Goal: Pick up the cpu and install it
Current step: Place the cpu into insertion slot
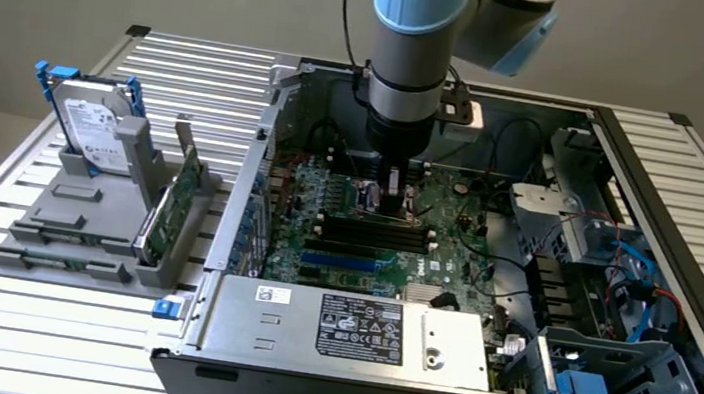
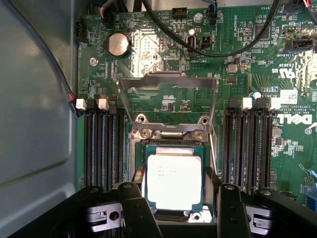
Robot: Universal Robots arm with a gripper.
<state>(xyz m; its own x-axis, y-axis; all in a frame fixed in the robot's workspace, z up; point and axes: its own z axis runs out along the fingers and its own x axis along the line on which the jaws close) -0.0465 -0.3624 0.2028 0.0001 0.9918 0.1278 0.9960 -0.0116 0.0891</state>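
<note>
Though bare, cpu (image 2: 174, 181) in open socket (image 2: 168, 145)

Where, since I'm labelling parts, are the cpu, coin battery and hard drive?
cpu (image 2: 174, 181): wrist view, middle of its metal top.
coin battery (image 2: 119, 44): wrist view, its round face.
hard drive (image 1: 98, 133): exterior view, its white label.

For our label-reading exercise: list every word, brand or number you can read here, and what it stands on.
"DELL": white print on the motherboard, in the wrist view.
Print on the cpu lid: too faint to read.
Labels on the power supply and the hard drive: too small to read.
</note>
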